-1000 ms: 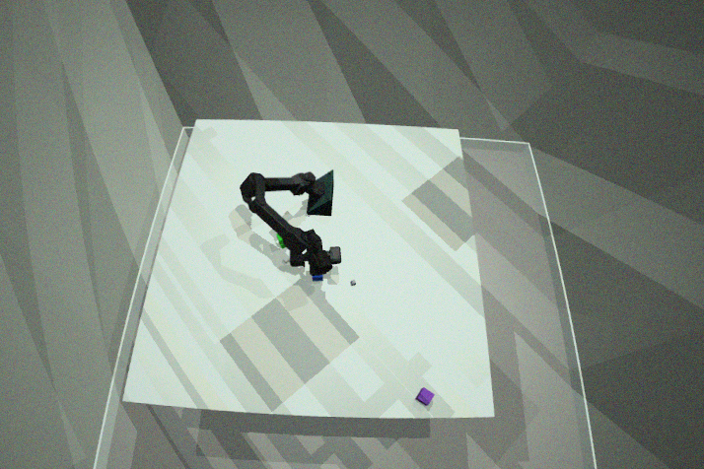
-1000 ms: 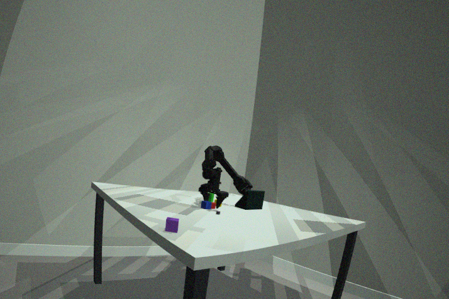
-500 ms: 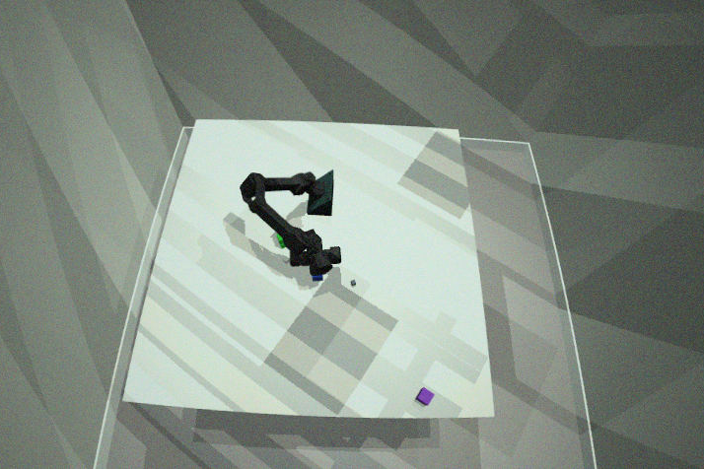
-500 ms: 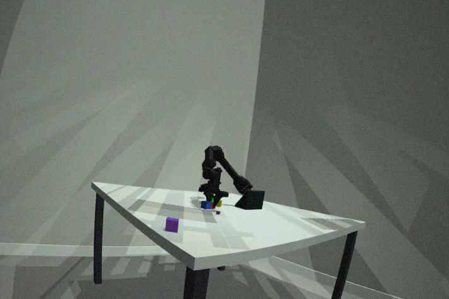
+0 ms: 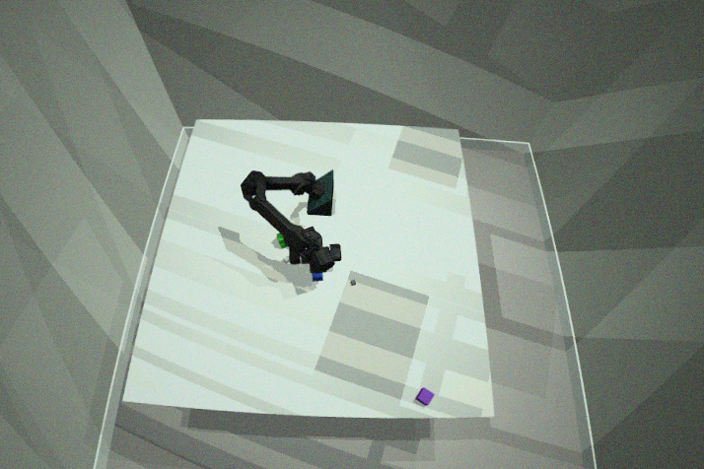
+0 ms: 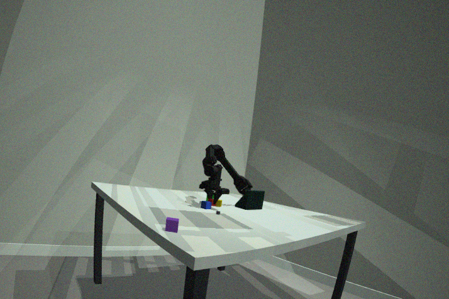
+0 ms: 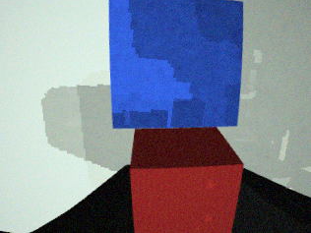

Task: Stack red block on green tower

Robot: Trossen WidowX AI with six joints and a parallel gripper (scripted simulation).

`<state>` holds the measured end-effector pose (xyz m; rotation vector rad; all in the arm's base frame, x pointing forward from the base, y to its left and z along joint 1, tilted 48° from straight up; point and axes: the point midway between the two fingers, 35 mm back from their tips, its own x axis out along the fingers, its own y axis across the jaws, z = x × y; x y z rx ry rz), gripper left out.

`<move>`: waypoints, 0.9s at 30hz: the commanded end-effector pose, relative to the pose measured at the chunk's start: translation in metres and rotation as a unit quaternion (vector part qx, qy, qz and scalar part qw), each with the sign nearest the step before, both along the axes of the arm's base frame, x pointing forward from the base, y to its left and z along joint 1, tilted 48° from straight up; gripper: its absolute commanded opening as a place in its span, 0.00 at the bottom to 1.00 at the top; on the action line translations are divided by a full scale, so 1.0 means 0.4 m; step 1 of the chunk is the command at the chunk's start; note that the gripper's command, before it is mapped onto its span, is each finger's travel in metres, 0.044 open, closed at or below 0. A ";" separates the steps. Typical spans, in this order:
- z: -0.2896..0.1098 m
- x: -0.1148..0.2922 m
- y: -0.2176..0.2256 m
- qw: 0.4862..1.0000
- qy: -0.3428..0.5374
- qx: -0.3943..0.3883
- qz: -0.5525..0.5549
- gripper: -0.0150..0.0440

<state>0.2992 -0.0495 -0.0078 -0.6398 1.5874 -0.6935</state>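
The red block (image 7: 186, 203) (image 6: 211, 201) sits on the table between my black fingers. My gripper (image 7: 178, 174) (image 5: 316, 267) (image 6: 213, 196) is shut on it, low over the table top. A blue block (image 7: 175, 61) (image 5: 316, 276) (image 6: 205, 204) lies right in front of the red block, touching or almost touching it. The green tower (image 5: 280, 239) stands just behind the forearm, to the left of the gripper, and is mostly hidden by the arm. In the top view the red block is hidden under the gripper.
A yellow block (image 6: 218, 203) lies close by the red block's right side. A purple block (image 5: 425, 395) (image 6: 171, 224) lies far off near the table's front corner. A tiny grey piece (image 5: 353, 282) (image 6: 217, 212) lies right of the gripper. The dark green arm base (image 5: 320, 197) (image 6: 251, 200) stands behind.
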 end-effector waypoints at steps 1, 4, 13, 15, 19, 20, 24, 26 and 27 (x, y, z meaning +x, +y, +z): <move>0.035 0.012 0.042 1.000 -0.007 0.003 0.000 0.25; 0.060 0.016 0.070 1.000 -0.007 0.004 0.000 0.25; 0.136 0.029 0.154 1.000 -0.006 0.004 0.000 0.25; 0.151 0.031 0.171 1.000 -0.006 0.005 0.000 0.25; 0.163 0.033 0.184 1.000 -0.006 0.005 0.000 0.25; 0.163 0.033 0.184 1.000 -0.006 0.005 0.000 0.25; 0.162 0.033 0.184 1.000 -0.006 0.004 0.000 0.25; 0.164 0.032 0.184 1.000 -0.006 0.005 0.000 0.25; 0.169 0.029 0.181 1.000 -0.006 0.005 0.000 0.25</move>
